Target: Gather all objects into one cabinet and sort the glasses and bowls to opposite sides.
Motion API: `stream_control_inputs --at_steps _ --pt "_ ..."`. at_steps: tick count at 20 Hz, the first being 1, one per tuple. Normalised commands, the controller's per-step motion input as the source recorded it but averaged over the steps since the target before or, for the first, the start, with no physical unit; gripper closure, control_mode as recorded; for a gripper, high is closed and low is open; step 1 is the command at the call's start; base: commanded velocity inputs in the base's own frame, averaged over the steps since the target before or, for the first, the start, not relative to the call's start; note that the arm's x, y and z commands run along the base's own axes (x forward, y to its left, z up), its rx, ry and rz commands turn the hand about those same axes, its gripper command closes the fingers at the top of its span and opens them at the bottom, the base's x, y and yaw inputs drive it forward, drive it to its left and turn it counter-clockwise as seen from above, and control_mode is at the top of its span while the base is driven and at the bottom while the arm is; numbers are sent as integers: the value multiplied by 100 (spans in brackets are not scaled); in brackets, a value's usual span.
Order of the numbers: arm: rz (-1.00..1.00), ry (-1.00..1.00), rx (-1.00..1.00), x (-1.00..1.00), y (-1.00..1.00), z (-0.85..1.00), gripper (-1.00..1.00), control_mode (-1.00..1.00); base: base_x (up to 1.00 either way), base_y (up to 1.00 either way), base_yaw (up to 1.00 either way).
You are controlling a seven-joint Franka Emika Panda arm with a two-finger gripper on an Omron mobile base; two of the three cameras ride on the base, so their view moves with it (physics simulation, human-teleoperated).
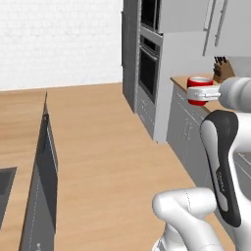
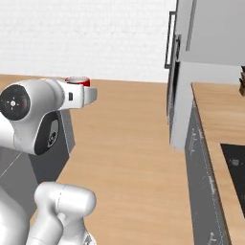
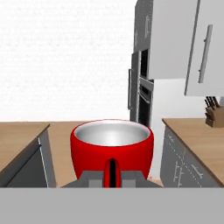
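One red cup is showing at six o'clock, one knife block is sitting at three o'clock, and one wall oven stack is standing at twelve o'clock

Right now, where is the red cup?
The red cup is held up in the shut gripper, in mid-air over the wooden floor, short of the right-hand counter with the knife block.

The white arm rose from the base, bent at its dark elbow, and reached forward with the wrist level. The gripper was closed tight on the small red cup, held upright in the air with the fingers pointing ahead.
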Motion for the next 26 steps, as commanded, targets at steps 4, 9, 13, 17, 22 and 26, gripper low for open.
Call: stream_control_inputs --at_steps 4,9,13,17,22,26 --pt "0 0 0 0 0 0 100 100 100 21 0" --pt "0 0 0 0 0 0 100 100 100 28 0" --pt "0 0 0 0 0 0 100 100 100 19 -4" --pt "0 0 0 0 0 0 100 100 97 4 -25" --pt "0 0 0 0 0 0 100 100 47 21 -72" --pt "0 0 0 0 0 0 100 100 21 20 -86"
